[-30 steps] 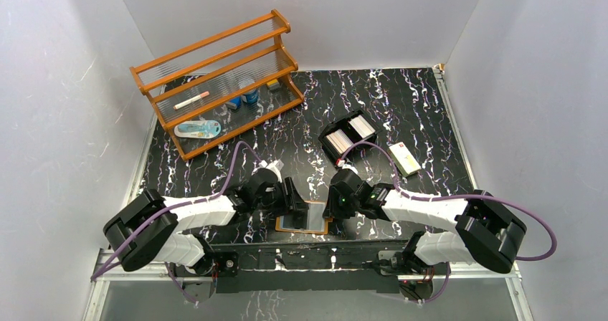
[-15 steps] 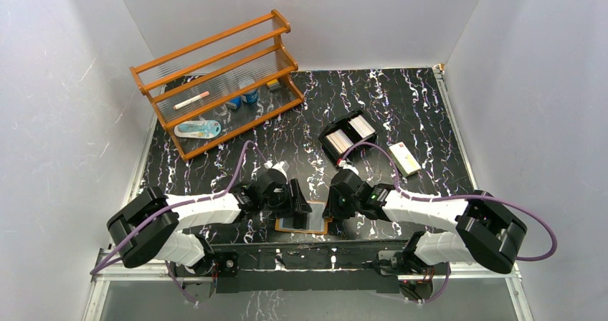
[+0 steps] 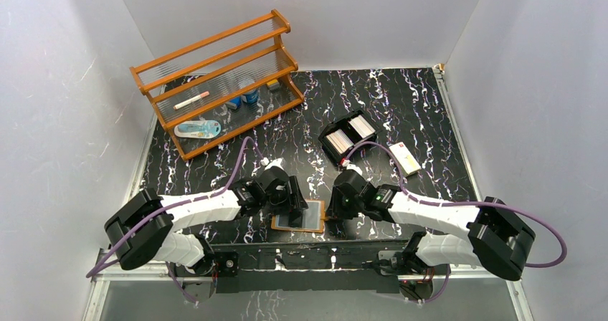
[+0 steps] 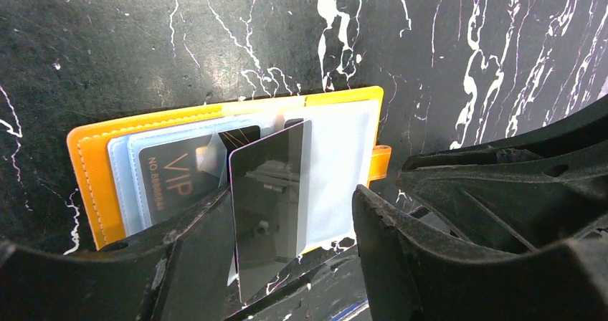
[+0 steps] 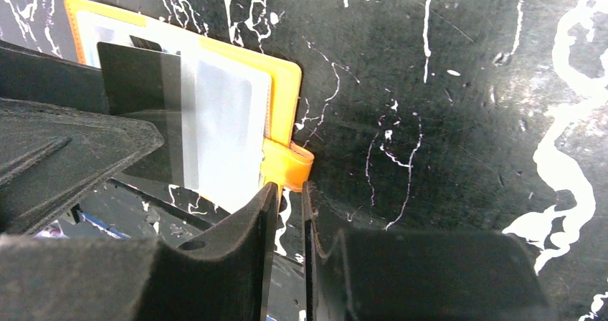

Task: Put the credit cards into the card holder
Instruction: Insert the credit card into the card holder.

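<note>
The orange card holder (image 3: 300, 217) lies open on the table near the front edge, its clear sleeves (image 4: 337, 163) facing up. A black VIP card (image 4: 172, 174) sits in a left sleeve. A dark glossy credit card (image 4: 269, 206) leans on the sleeves, its lower end sticking out past the holder's near edge. My left gripper (image 4: 290, 199) is open around this card, which rests against the left finger. My right gripper (image 5: 290, 186) is nearly shut, with its tips at the holder's snap tab (image 5: 287, 165). More pale credit cards (image 3: 338, 142) stand edge-on in the black tray (image 3: 331, 130).
The black two-compartment tray stands behind the right arm. A cream oblong box (image 3: 405, 158) lies to its right. An orange slatted rack (image 3: 222, 77) with small items fills the back left. Grey walls close in the table on three sides.
The card holder has slid a little to the left and turned slightly. My left gripper has opened a little wider over it. My right gripper has moved slightly right.
</note>
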Controlling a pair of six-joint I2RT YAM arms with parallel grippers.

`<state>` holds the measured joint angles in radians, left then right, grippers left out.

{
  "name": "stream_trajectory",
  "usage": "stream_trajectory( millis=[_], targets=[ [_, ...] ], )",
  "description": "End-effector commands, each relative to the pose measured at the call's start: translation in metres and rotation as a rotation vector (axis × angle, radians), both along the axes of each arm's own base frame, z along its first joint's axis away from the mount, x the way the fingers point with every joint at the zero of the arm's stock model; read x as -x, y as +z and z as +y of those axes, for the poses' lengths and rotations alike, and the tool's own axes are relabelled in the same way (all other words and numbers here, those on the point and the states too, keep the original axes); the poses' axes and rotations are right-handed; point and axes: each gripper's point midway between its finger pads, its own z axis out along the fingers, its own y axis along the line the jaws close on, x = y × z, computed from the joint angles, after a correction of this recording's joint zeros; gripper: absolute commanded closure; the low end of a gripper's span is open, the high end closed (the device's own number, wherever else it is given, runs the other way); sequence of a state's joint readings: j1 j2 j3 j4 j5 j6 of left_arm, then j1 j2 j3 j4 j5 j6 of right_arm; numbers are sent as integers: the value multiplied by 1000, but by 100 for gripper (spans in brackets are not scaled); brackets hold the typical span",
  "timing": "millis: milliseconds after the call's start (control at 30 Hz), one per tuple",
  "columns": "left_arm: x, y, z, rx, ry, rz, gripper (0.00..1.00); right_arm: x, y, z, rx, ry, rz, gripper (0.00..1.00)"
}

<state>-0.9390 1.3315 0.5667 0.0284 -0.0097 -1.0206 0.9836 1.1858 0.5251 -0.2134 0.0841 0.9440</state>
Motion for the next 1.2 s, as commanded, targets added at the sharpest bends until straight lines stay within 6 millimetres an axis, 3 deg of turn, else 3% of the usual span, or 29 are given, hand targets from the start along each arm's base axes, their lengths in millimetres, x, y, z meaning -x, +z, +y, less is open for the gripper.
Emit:
stream_trajectory(
  millis=[0,367,567,1167],
  targets=[
    [-1,-1,8,-58,-1,-11,43,-4,3,-3,19,-17,-22,73],
    [-7,-1,13,-145,-30,-38,42,-4,-5,7,-16,5,-15,75],
    [-15,15,16,-185,-51,-92,38,-3,-7,5,-15,2,-17,75],
    [-10,10,26,-223,-29,-54,39,-3,-5,8,-26,8,-18,75]
  ],
)
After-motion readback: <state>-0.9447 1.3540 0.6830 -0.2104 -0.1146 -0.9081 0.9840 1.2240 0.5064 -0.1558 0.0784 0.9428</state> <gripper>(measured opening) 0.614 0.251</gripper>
